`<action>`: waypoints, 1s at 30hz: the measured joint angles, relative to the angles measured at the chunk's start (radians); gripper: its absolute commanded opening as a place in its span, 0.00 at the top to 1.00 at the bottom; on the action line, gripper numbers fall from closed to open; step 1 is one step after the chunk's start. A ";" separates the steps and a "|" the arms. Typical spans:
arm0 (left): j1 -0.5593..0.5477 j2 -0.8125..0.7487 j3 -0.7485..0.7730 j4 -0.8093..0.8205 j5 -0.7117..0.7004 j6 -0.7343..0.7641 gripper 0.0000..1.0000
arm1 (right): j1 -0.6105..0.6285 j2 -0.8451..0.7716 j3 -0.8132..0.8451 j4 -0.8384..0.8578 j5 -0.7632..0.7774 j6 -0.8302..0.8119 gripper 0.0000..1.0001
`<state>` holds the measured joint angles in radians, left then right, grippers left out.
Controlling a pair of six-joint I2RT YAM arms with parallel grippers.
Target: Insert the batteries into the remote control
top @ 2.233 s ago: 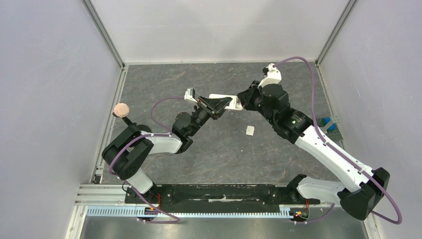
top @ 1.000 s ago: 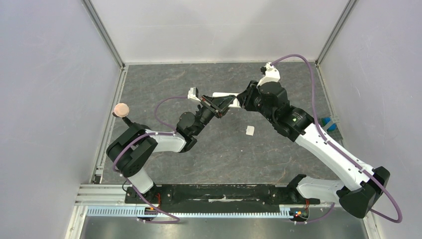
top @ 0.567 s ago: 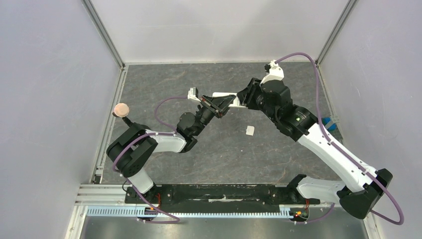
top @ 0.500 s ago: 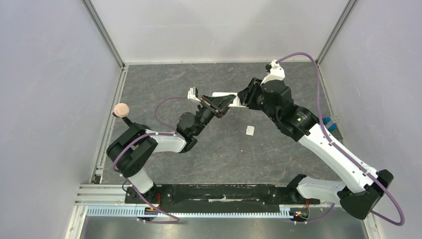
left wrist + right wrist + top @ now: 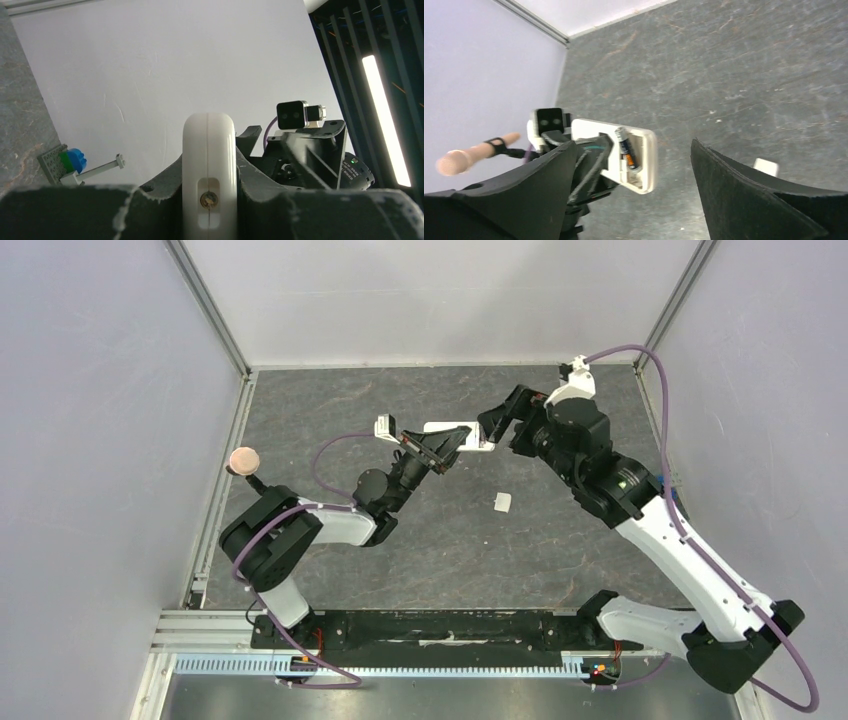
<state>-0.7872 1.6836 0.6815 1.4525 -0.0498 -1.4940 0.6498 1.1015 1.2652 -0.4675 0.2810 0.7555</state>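
Observation:
The white remote control is held above the floor with my left gripper shut on it. In the left wrist view it stands edge-on between the two dark fingers. Its open back faces my right wrist camera, where one of the batteries, dark with an orange band, lies in the compartment of the remote control. My right gripper is open just right of the remote, its fingers wide apart and holding nothing. No other battery shows.
A small white square cover piece lies on the grey floor, also seen by the right wrist camera. A pink ball-ended stick stands at the left wall. A blue and green block sits by the right wall.
My right gripper has opened wide and moved up a little, still close to the remote, leaving a battery in the compartment. The left gripper has kept its hold and barely moved.

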 measured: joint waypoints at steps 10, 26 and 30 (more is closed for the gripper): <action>0.000 0.014 0.000 0.024 0.034 0.050 0.98 | -0.087 -0.038 -0.034 0.073 -0.184 0.275 0.10; 0.000 -0.004 0.000 0.026 0.061 0.092 0.98 | -0.126 -0.066 -0.202 0.100 -0.245 0.561 0.17; 0.000 -0.009 0.000 0.026 0.062 0.094 0.98 | -0.130 -0.094 -0.256 0.138 -0.253 0.636 0.17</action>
<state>-0.7872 1.6745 0.6815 1.4788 0.0120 -1.4002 0.5194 1.0077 1.0092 -0.3290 0.0284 1.3914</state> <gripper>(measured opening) 0.296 0.829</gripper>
